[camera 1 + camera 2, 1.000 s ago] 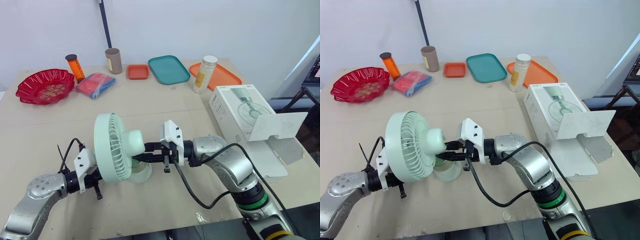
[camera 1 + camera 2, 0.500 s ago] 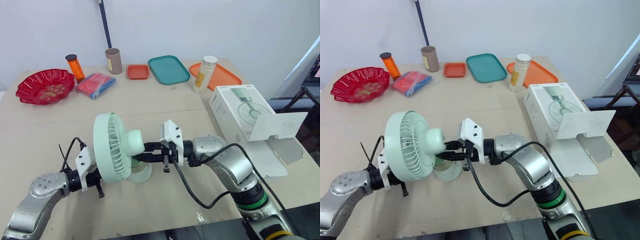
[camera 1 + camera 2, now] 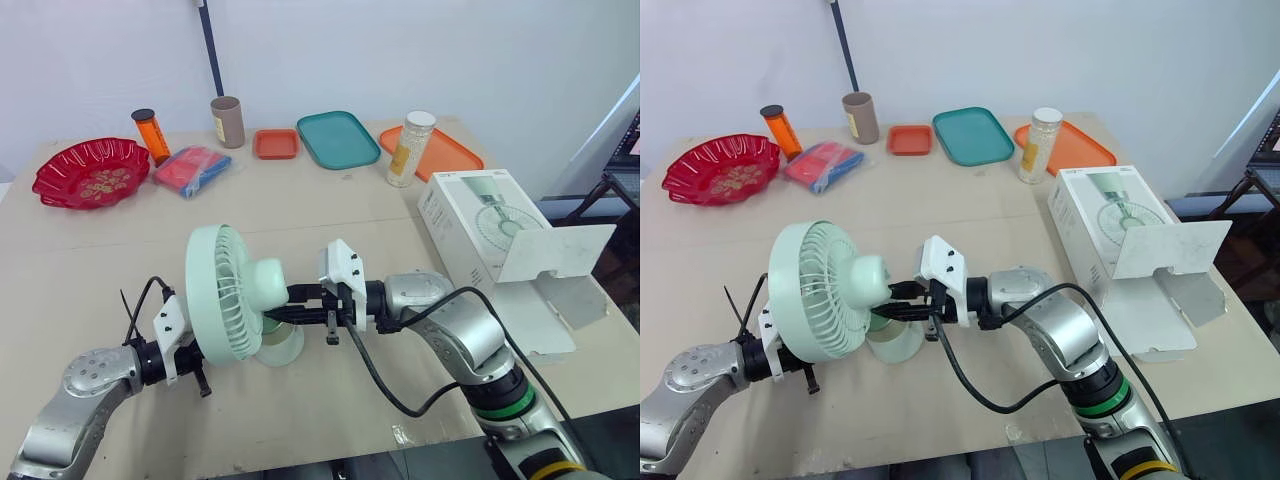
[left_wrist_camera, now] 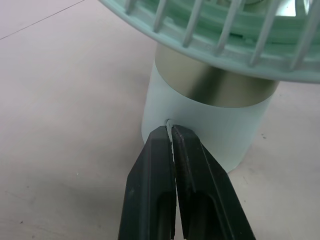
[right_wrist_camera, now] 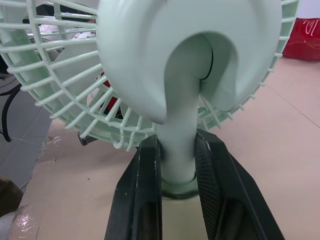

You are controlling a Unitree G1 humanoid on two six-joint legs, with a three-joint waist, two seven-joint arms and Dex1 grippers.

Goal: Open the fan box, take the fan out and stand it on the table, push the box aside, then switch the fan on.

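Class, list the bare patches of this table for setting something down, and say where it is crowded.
Bare: the wide strip of table between the fan and the teal tray, and the left part between the red bowl and the left hand. Crowded: the back edge, the right side by the box, and around the fan.

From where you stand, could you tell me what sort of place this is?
Probably a robot test room: a tan worktable against a white wall, unrelated props like a red scalloped plastic bowl and a teal rectangular tray along its far edge, and a mint-green fan near its white cardboard box.
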